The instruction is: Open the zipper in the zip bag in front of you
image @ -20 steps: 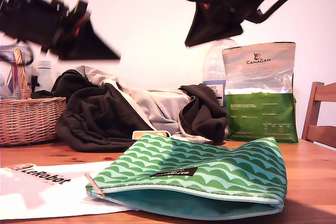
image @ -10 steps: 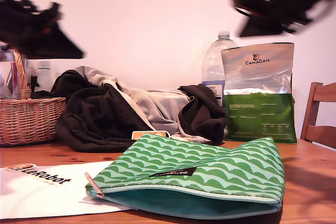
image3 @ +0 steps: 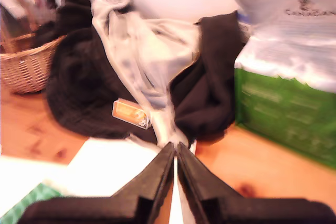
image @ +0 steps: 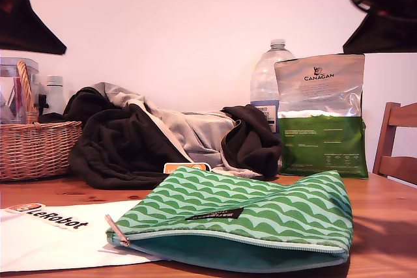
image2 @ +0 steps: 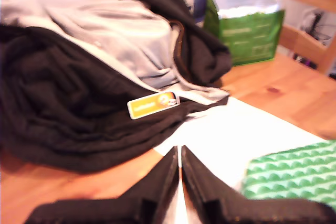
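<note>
Near the table's front edge, the flat green scallop-wave fabric zip bag (image: pixel 260 216) gapes, teal zipper (image: pixel 241 239) looks undone. Both tools (image2: pixel 180 169) (image3: pixel 176 163) pinched empty; just park, I'd say.

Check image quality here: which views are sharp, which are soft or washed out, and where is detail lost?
Exterior view: zip bag and Canagan bag sharp, wall overexposed pinkish, both arms dark and slightly smeared at the upper corners. First wrist view: soft throughout, white sheet blown out. Second wrist view: blurriest, Canagan lettering barely legible, basket smeared.
</note>
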### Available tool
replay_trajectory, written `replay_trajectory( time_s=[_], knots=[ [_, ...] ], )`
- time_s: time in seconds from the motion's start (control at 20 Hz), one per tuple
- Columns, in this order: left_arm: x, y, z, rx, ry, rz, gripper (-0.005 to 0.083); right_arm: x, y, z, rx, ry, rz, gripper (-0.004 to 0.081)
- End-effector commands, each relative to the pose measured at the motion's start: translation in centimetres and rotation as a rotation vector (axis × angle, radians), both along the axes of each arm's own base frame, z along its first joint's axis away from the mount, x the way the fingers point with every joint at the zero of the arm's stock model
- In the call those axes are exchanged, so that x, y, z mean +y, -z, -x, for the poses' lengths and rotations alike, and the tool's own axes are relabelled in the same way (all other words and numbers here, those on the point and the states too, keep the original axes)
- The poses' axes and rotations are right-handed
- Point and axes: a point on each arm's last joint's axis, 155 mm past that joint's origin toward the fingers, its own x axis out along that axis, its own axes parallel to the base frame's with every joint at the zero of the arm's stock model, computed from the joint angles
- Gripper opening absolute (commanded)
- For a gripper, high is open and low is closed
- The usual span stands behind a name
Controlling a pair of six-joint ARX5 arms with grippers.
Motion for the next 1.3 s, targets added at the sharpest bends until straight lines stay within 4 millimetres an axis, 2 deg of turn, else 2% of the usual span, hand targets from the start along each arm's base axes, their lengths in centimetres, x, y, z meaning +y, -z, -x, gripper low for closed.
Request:
replay_trajectory(
  time_s=[0.0, 0.1, 0.35, 0.45, 0.6, 0.75, 0.9, 1.25],
  knots=[
    [0.1, 2.0, 1.5, 0.04, -0.013, 0.006, -0.002, 0.3, 1.4, 1.5, 0.033, -0.003, 0.006, -0.0013],
    [0.1, 2.7, 3.1, 0.046, -0.016, 0.008, -0.002, 0.9, 1.9, 3.2, 0.058, -0.015, 0.033, -0.0013],
    [0.6, 3.5, 6.7, 0.03, -0.037, 0.033, -0.002, 1.0, 0.4, 6.8, 0.025, -0.027, 0.052, -0.0013],
    [0.7, 2.8, 7.9, 0.002, -0.037, 0.041, -0.002, 0.3, -0.1, 8.2, 0.008, -0.023, 0.048, -0.0013],
    [1.3, 1.5, 9.0, -0.037, -0.058, 0.068, -0.002, -0.8, -2.0, 9.6, -0.057, -0.012, 0.008, -0.0013],
    [1.5, 1.7, 9.8, -0.009, -0.069, 0.096, -0.002, -1.4, -2.6, 10.3, -0.083, -0.001, -0.002, -0.0013],
    [1.6, 2.9, 10.2, 0.039, -0.069, 0.084, -0.002, -1.5, -1.6, 10.4, -0.047, -0.002, 0.019, -0.0013],
    [1.9, 6.2, 11.4, 0.182, -0.077, 0.043, -0.002, -2.3, 4.0, 11.8, 0.151, -0.007, 0.136, -0.0013]
  ],
)
